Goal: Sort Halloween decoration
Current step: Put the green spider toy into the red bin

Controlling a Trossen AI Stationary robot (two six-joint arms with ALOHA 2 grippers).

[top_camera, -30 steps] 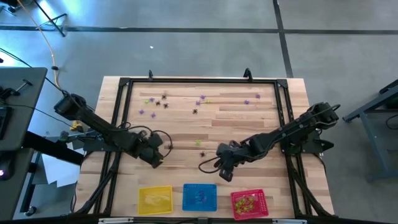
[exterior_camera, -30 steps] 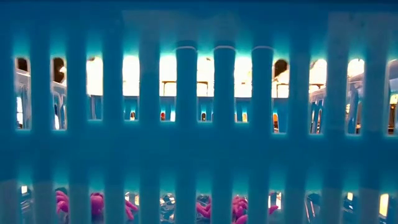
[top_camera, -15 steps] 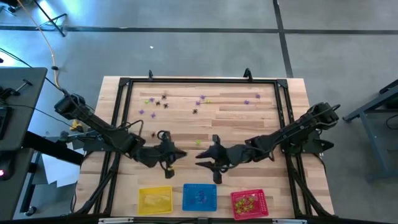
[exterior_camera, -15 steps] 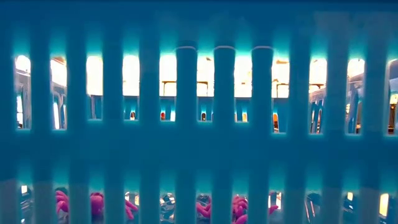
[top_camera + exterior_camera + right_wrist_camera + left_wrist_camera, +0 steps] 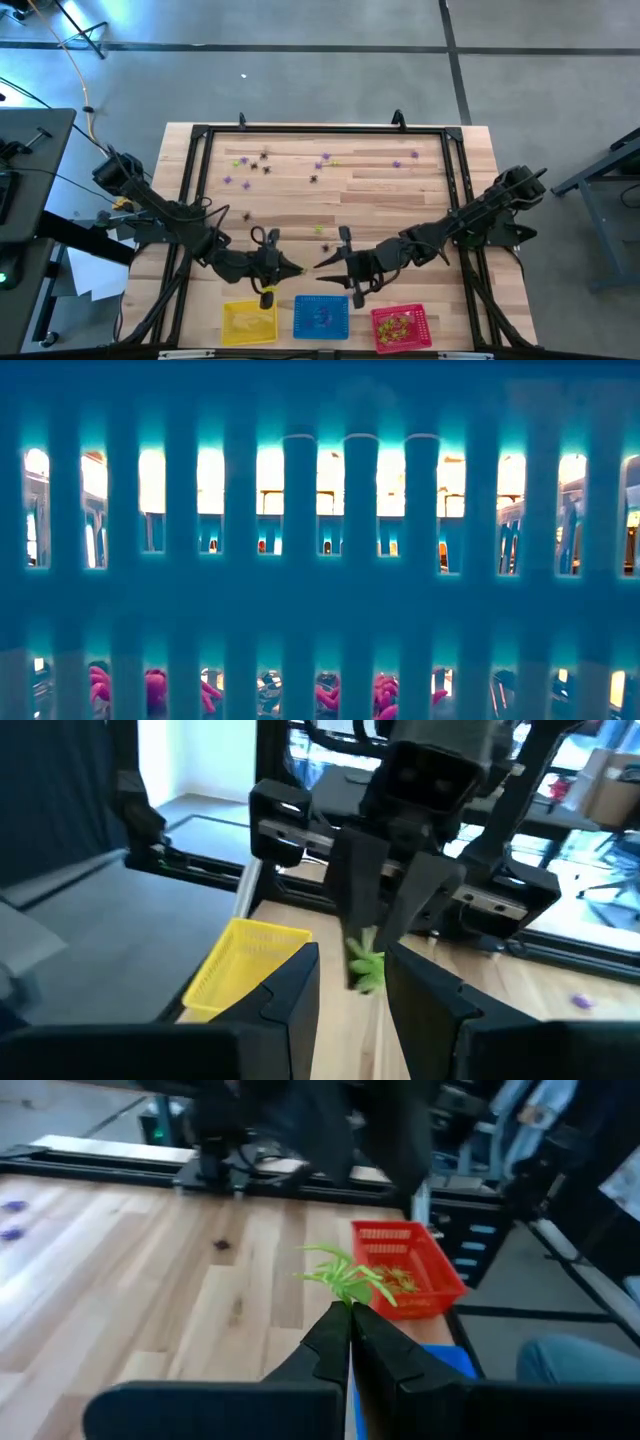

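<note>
Left gripper: closing tight on a yellow-green spider trinket, lower middle of the high view, above the blue basket's left edge.
Right gripper: standing open and empty, facing the left one.
Handling: probably feather-light, soft bendy legs; pinching the body is likely safest.
Other trinkets: lying scattered at the upper part of the wooden surface.
Baskets: square plastic mesh; red basket holding trinkets.

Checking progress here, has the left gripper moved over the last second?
Yes. The left gripper, shut on a green trinket, has swung from near the table's left rail toward the middle, above the blue basket.
</note>
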